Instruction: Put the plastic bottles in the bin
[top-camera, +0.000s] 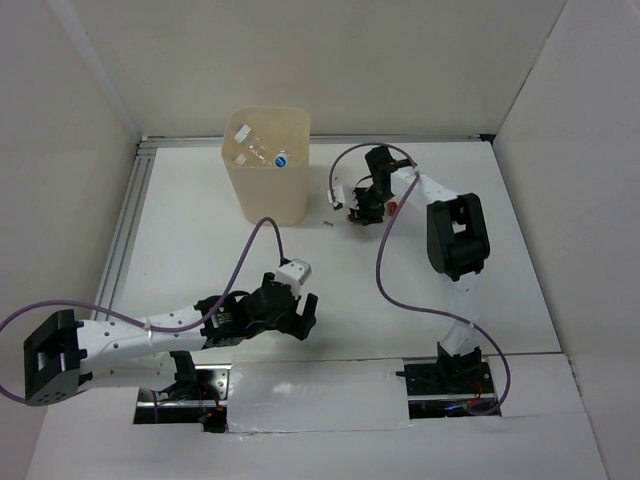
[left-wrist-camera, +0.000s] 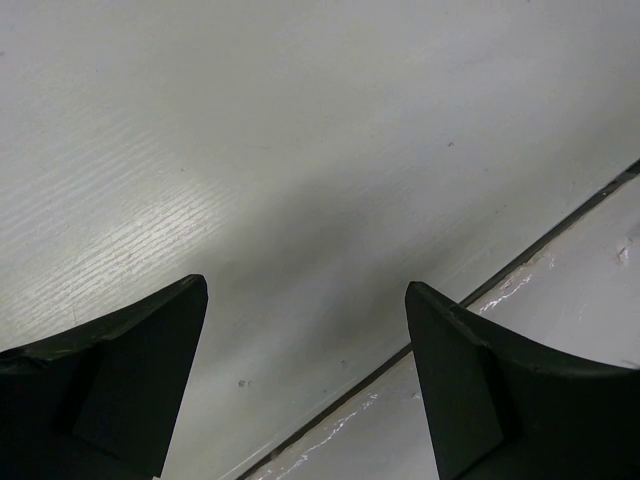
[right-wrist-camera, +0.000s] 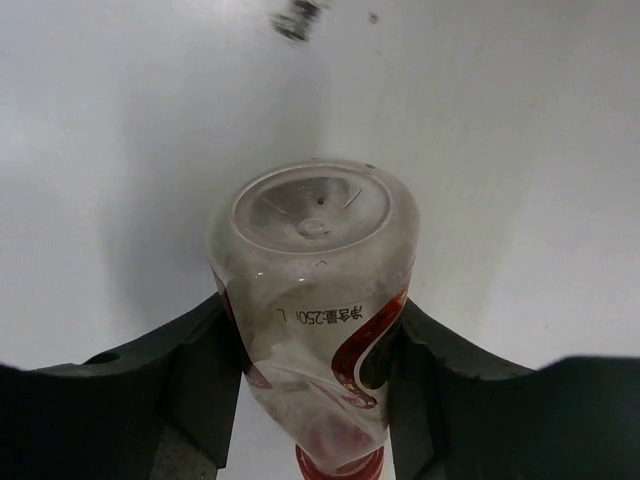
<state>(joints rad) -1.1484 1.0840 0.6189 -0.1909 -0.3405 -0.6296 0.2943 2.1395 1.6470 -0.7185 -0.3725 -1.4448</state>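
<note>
Could slip out of the right claw (right-wrist-camera: 312, 335) on the way up: smooth, thin sides, and a pinch on the round middle only. Could crush and pop free if squeezed harder. Could bump the bin (top-camera: 270, 200) or tip it if carried too low.

Looks like a short clear bottle (right-wrist-camera: 315, 260), a bit dented, with a red swirl label (right-wrist-camera: 372, 338) and a red cap (right-wrist-camera: 340, 465). Sits snug between both sides of the right claw, bottom pointing away, low by the worktop (top-camera: 200, 230), near the bin on its right. Hard to tell if touching the worktop.

Already some clear bottles (top-camera: 256, 152) down in the bin.

As for the left claw (left-wrist-camera: 305, 335): wide open, holding nothing.
</note>
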